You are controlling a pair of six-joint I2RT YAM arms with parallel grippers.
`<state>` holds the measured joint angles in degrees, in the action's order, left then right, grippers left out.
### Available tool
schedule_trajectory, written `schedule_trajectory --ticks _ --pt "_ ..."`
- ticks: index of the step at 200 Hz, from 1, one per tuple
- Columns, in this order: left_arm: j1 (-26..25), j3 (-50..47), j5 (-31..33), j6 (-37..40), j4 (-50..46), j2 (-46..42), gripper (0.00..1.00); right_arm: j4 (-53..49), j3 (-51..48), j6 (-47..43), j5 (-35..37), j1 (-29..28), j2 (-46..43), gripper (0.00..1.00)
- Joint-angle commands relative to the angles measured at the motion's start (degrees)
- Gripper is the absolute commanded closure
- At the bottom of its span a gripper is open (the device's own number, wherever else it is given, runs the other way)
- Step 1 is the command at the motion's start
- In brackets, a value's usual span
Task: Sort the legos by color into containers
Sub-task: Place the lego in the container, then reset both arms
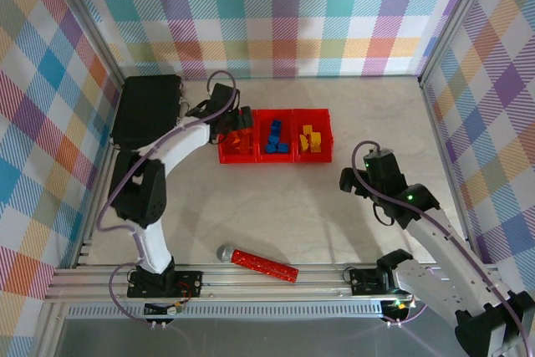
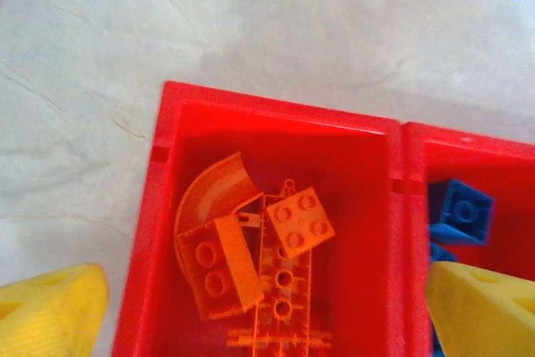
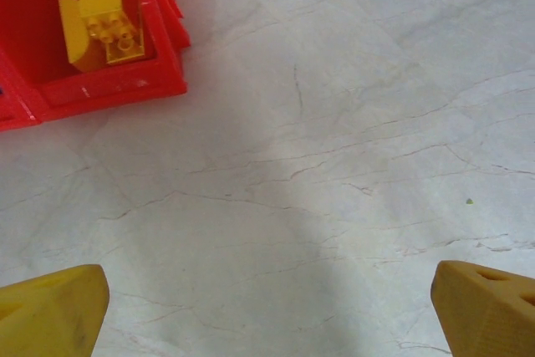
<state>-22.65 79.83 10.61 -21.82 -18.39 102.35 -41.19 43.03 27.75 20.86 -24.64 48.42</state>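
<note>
Left pincer (image 2: pixel 267 315): wide, empty, hanging over the left bin.
Right pincer (image 3: pixel 267 307): wide, empty, over bare counter (image 1: pixel 292 215) near the right bin.
Bins (image 1: pixel 276 159): three, red, joined in a row.
Orange legos (image 2: pixel 251 257): left bin.
Blue legos (image 1: pixel 276 137): middle bin.
Yellow legos (image 1: pixel 311 138): right bin.
Microphone (image 1: pixel 263 264): red, at the near edge.
Case (image 1: pixel 148 109): black, left of the bins.

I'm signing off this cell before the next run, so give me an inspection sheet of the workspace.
Surface: pale marbled tabletop, faint veins.
Job's things: orange legos, blue legos and yellow legos, each colour in its own compartment of the red bins.
Clutter: black case far left; red glittery microphone by near edge.
Grippers: left gripper open above orange compartment; right gripper open over bare tabletop.
Cables: purple cables loop along both arms.
Surroundings: plaid walls, aluminium frame.
</note>
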Motion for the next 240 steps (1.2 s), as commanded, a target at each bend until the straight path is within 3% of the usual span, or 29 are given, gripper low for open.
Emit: schedule_trajectory --ticks 1,20,43,70,101,123,147,194,240 --pt "0.5 -7.4 2.8 2.6 8.7 -12.6 0.0 0.6 0.4 -1.0 5.8 0.6 1.1 0.01" --pt "0.6 -16.1 5.2 4.9 13.7 -23.2 0.0 1.0 0.4 -1.3 10.0 0.6 1.8 0.01" --pt "0.6 -26.4 5.1 8.9 19.3 -35.7 0.0 7.9 -3.3 -8.2 9.9 0.6 0.5 0.01" --pt "0.7 -39.9 7.9 13.2 28.4 -47.6 0.0 22.4 -10.4 -15.5 10.6 0.6 -4.2 0.01" --pt "0.9 -55.7 7.9 18.0 42.3 -55.6 0.01 46.0 -20.3 -23.4 12.7 1.5 -6.7 0.01" --pt "0.9 -62.8 12.9 17.9 46.5 -59.4 0.01 52.9 -22.5 -27.1 11.3 4.6 -4.1 0.01" --pt "1.2 -64.2 17.2 17.9 43.9 -60.5 0.01 55.8 -22.6 -29.1 10.8 8.9 1.5 0.01" --pt "4.1 -66.2 23.7 21.7 45.6 -54.8 0.0 75.0 -25.4 -29.1 0.8 18.3 19.1 0.01" --pt "11.5 -70.3 17.9 18.7 59.3 -41.8 0.0 89.5 -22.9 -32.0 -14.8 18.4 33.1 0.01"
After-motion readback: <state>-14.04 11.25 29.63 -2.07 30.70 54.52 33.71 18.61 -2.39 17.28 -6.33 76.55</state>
